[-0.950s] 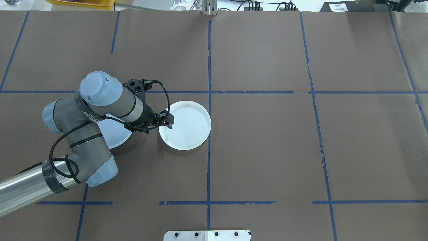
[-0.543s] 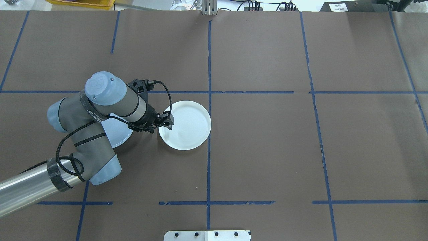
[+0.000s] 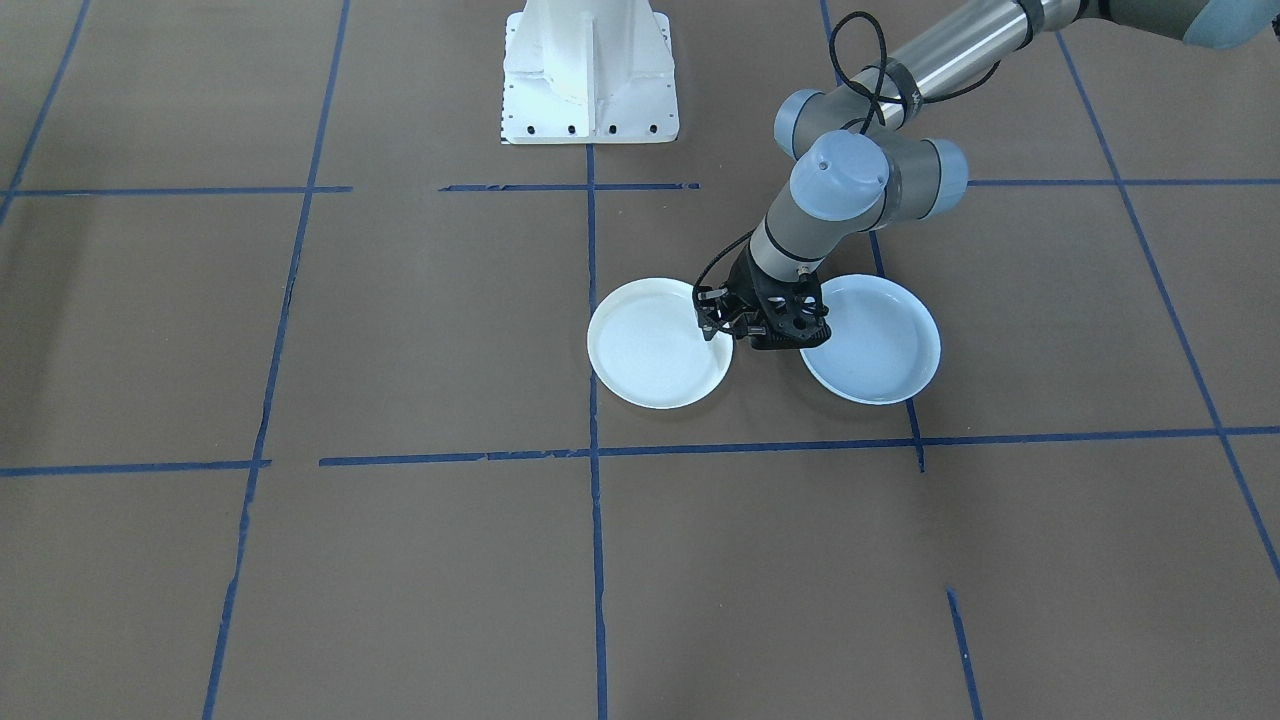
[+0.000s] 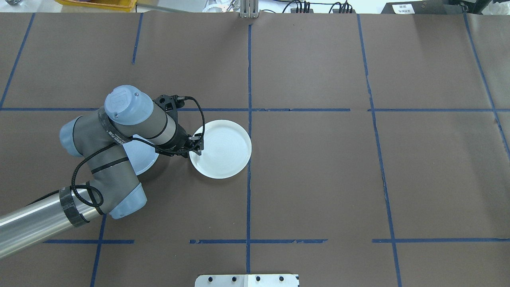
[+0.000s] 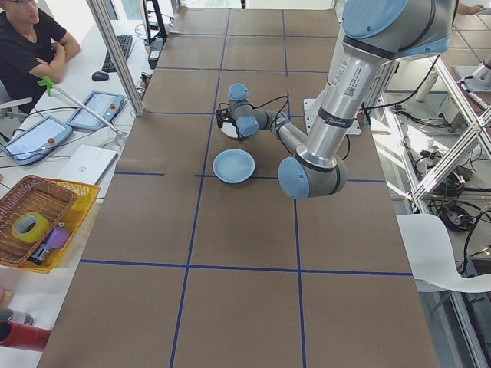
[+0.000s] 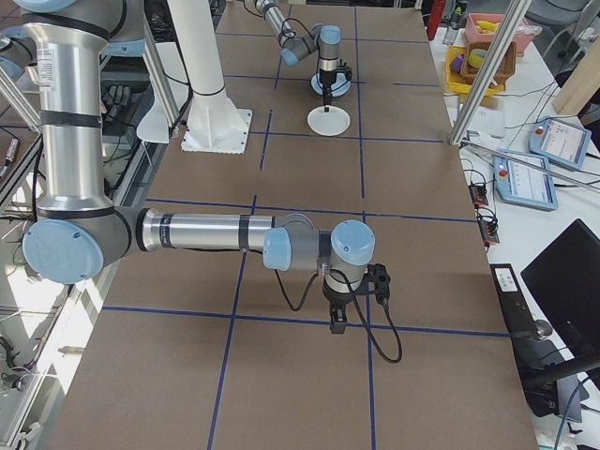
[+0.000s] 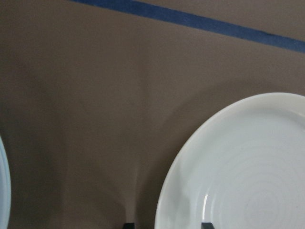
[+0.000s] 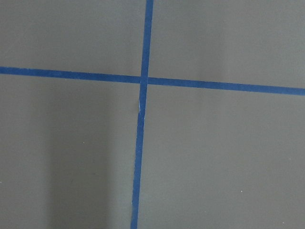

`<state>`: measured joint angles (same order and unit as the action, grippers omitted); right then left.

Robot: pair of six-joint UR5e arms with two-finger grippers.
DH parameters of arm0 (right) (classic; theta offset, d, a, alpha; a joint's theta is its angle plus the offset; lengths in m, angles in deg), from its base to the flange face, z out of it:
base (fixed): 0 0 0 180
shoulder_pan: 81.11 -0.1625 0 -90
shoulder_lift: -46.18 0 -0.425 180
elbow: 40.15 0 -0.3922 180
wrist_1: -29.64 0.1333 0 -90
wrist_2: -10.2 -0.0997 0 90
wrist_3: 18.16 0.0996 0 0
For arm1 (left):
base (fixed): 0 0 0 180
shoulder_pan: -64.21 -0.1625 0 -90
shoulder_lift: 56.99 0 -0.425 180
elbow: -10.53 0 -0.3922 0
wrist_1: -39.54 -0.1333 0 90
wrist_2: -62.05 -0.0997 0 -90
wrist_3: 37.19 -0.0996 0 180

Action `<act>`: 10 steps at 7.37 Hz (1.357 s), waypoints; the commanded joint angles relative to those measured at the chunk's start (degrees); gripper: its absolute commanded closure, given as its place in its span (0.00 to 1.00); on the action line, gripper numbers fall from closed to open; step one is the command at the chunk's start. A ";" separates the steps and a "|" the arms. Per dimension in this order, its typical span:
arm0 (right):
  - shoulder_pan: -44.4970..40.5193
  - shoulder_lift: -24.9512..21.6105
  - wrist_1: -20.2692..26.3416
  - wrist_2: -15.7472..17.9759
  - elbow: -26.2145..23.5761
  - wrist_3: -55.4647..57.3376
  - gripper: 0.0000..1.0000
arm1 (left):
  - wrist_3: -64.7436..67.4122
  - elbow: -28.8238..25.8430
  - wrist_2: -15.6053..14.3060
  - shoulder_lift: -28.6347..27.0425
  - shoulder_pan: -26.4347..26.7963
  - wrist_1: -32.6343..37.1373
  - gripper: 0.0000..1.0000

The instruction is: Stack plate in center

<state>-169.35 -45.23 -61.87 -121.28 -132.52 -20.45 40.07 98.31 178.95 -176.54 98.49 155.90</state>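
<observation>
Left gripper (image 4: pixel 198 149) is hanging low over the left edge of the ringed white plate (image 4: pixel 223 149), with its jaws parted. In the left wrist view one dark fingertip (image 7: pixel 128 225) is showing outside the rim and the other inside it, so the pincer is straddling the rim and gripping nothing yet.

Just to the left, across a narrow strip of bare table (image 4: pixel 318 179), the pale-blue plate (image 3: pixel 880 350) is lying flat. It is not touching the white plate, and the arm's wrist is partly covering it in the overhead view.

The risk, as I am judging it, is coming from the thin, low rim. If the jaws are closing too shallow, the plate is likely slipping or tipping out during the lift. If the inner finger is pressing down first, the far edge may be kicking up or the plate skidding right. A tilted carry could also be clipping the blue plate's near rim.

Being round, the pale-blue plate is showing no long axis and is pointing nowhere; it is simply facing upward.

Far off, the right gripper (image 6: pixel 352 300) is hanging over bare table, and I cannot tell whether it is parted or closed.
</observation>
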 commanded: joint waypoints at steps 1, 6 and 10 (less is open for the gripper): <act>0.00 0.00 0.02 0.00 0.00 0.00 0.00 | -0.27 0.02 0.00 0.02 0.00 0.00 0.86; 0.00 0.00 0.02 0.00 0.00 0.00 0.00 | -0.53 2.38 3.05 0.98 3.49 0.53 1.00; 0.00 0.00 0.02 0.00 0.00 0.00 0.00 | -8.69 9.43 14.59 6.42 12.91 -1.32 1.00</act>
<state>-169.35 -45.23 -61.85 -121.27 -132.52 -20.45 33.74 107.07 192.16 -171.15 109.56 155.02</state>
